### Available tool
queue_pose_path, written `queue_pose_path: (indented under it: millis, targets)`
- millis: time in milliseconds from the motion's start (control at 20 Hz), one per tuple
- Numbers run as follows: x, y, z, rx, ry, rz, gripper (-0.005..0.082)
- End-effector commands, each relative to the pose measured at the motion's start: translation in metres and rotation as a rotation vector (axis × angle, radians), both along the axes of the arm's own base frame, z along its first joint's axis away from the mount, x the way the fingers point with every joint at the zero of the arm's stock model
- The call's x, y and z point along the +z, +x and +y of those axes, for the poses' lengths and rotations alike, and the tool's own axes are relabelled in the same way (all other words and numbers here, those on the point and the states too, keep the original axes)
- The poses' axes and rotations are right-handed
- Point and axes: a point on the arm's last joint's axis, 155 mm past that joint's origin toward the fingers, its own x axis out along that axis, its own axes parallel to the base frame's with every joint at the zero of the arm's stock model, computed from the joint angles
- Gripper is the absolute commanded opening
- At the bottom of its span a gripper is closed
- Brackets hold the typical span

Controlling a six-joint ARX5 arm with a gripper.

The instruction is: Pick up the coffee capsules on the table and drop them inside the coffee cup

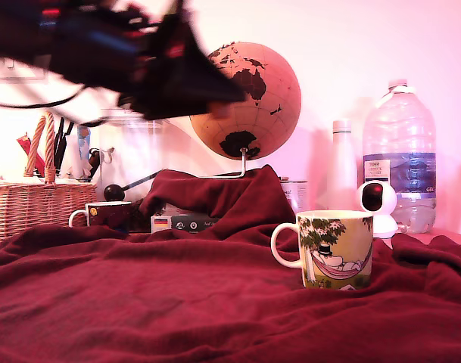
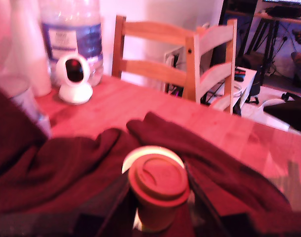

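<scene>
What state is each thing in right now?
Gripper: shut on capsule, raised above the table.
Capsule: brown, held between the gripper's fingers.
Cup: upright on the blanket; its inside can't be seen.
Blanket: rumpled.
Water bottle: upright, capped.

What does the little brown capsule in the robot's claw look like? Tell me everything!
The brown coffee capsule is a small tapered pod with a round, rimmed flat end facing the wrist camera; that end looks smooth with a faint dent. It sits between the dark fingers of the gripper, which stand close on either side, so it looks gripped. A pale round rim, likely the coffee cup, peeks out behind it. The exterior view shows the capsule only as a brown blur at the gripper's fingertips.
</scene>
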Motion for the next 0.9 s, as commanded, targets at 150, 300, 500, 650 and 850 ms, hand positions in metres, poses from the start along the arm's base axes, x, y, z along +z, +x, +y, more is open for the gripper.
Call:
queue_pose_path:
  millis: [150,300,500,650,850]
  targets:
    - [-0.018,0.005,-0.019,-0.029,0.056,0.042,0.0197]
    - [-0.021,0.010,-0.029,-0.042,0.090,0.058,0.0197]
    - [-0.029,0.017,-0.038,-0.047,0.134,0.108,0.0198]
    - [-0.034,0.021,-0.046,-0.054,0.164,0.140,0.0198]
    - [-0.046,0.024,-0.056,-0.069,0.211,0.182,0.0198]
